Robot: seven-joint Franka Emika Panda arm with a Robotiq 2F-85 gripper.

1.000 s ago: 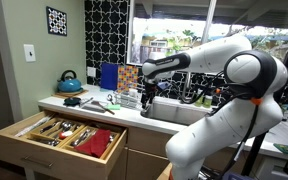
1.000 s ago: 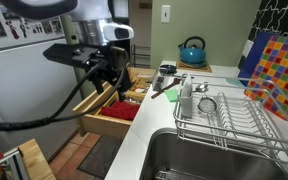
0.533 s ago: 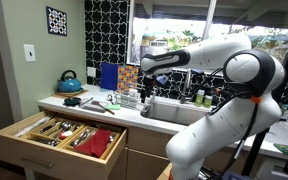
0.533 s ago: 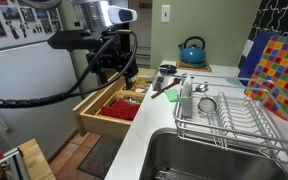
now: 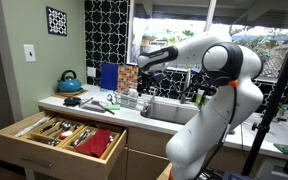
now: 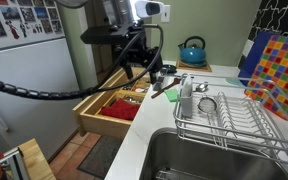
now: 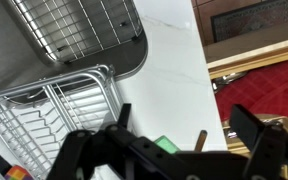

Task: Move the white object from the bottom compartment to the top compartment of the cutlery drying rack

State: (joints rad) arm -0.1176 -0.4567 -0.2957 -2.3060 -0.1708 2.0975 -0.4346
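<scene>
The gripper point(image 7: 169, 150) hangs over the counter point(image 7: 174, 60), jaws wide apart, empty; the dish rack point(image 6: 187, 98) is clearly visible, its white utensil holder too.

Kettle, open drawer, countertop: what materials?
Kettle: glossy blue with highlights, probably enamelled metal. Drawer: pale tan and matt, likely unpainted wood. Countertop: smooth white with faint grey veining, stone or an imitation; cannot tell which.

The counter point(image 6: 159, 122) is smooth, glossy white. The sink point(image 6: 204, 160) is dull metal, and the dish rack point(image 6: 234, 118) is thin shiny wire. The drawer point(image 6: 92, 100) is pale wood with a red cloth point(image 6: 119, 108) inside. The gripper point(image 7: 184, 120) looks matt black.
</scene>
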